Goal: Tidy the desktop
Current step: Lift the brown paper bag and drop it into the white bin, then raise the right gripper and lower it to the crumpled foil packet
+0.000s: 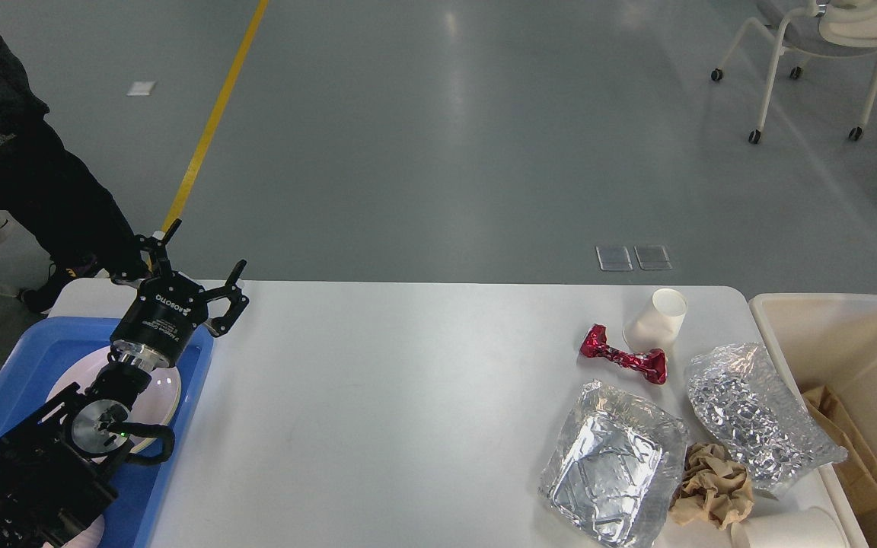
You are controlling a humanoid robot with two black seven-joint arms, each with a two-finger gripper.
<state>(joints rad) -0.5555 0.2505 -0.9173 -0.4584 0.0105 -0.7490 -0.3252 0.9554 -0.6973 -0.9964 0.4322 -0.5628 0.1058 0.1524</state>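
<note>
Plates [168,388] in the blue tray [43,358] are largely hidden behind the left arm, a cup [796,529] is cut off at the bottom edge near the bin [834,327], and the right arm is out of view. White, matte and round-cornered, the worktop [408,396] fills the lower view with its long axis left to right, the tray on its left end and the bin off its right end. Left jaws [195,266] stand wide and empty above the tray's far edge, while a paper cup [655,320], red wrapper [625,355], two foil pieces [610,468] and brown paper [712,487] lie near the bin.
</note>
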